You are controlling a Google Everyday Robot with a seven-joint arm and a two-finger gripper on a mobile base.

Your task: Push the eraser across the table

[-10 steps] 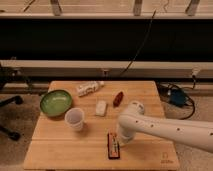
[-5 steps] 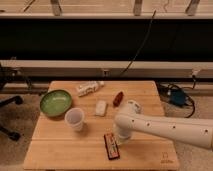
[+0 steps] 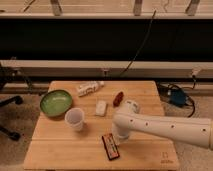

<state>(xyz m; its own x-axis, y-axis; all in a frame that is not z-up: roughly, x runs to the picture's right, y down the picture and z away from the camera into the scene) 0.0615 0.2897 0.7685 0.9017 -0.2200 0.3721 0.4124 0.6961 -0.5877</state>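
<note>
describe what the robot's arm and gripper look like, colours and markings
The arm is a thick, smooth, off-white tube with a row of small dark dots along its side. It ends in a rounded white wrist section over the table, where the gripper sits beside the eraser. No cables show on it.

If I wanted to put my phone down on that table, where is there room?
Bare wood lies along the table's near-left edge, below the cup and left of the eraser. Another patch is the near-right corner, under the arm. The far half is crowded: bowl, white packet, white block, red piece. The pincer sits beside the eraser.
</note>
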